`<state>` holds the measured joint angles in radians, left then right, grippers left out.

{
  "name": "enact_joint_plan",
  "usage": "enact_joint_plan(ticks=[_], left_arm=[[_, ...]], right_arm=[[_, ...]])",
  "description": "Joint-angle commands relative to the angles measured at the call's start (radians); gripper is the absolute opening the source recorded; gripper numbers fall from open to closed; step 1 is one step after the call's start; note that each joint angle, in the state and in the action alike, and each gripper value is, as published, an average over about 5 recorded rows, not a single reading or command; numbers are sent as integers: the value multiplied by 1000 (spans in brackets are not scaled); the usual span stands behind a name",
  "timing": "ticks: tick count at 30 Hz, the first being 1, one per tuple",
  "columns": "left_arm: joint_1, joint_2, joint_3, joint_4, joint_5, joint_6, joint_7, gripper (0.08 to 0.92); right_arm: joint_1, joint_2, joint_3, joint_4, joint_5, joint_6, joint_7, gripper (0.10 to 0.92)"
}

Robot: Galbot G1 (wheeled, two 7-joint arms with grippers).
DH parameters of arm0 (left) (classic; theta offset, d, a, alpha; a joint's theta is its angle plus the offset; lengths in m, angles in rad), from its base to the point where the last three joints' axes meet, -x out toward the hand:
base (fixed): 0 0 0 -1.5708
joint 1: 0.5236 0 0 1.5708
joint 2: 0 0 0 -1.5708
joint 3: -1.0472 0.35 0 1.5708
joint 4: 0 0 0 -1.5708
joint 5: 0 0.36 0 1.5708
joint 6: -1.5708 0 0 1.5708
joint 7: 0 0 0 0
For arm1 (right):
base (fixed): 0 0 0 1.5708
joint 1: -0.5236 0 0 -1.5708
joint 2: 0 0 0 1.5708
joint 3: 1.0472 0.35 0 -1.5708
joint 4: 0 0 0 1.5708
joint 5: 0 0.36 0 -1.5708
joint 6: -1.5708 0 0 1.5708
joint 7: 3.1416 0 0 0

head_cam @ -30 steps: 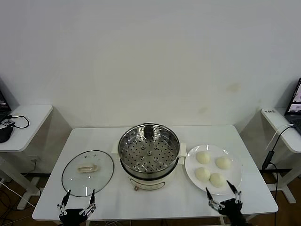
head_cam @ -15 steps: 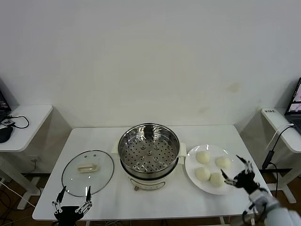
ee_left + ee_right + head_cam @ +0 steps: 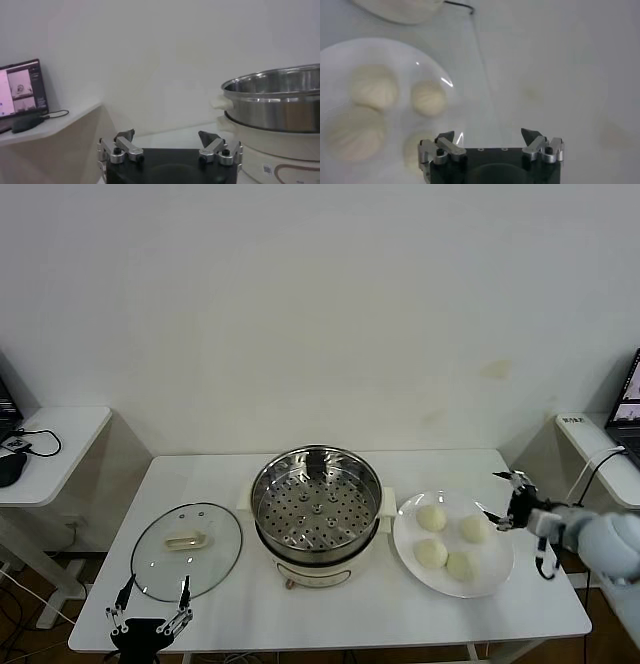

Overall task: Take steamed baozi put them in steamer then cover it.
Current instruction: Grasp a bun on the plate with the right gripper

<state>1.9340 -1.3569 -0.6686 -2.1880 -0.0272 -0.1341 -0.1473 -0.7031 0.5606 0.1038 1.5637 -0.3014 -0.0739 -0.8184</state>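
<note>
Here our right gripper [image 3: 503, 502] hangs over the plate's [image 3: 500, 569] far right edge, fingers apart and empty. The four buns [image 3: 431, 518] sit on that plate, just right of the steamer [image 3: 316, 502]. The lid [image 3: 187, 550] lies flat to the steamer's left. Our left gripper [image 3: 150, 604] waits near the table's [image 3: 350, 614] front edge, fingers spread.

My white work table [image 3: 330, 609] stands against a plain white wall [image 3: 320, 304], which carries a faint smudge up and to the right of the table. Left of the table I see a smaller white side desk [image 3: 45, 454] with a dark cable lying on it. Right of the table another white desk [image 3: 600, 459] holds a laptop [image 3: 628, 406] with its screen lit.
</note>
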Motion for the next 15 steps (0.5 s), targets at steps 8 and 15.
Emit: enact_joint_plan(ticks=[8, 15], left_arm=[[-5, -2, -21, 3, 11, 1, 0, 823], [-6, -1, -52, 8, 2, 0, -4, 823]], right_arm=[[642, 72, -763, -305, 66, 39, -283, 823], [676, 202, -812, -396, 80, 27, -265, 823]])
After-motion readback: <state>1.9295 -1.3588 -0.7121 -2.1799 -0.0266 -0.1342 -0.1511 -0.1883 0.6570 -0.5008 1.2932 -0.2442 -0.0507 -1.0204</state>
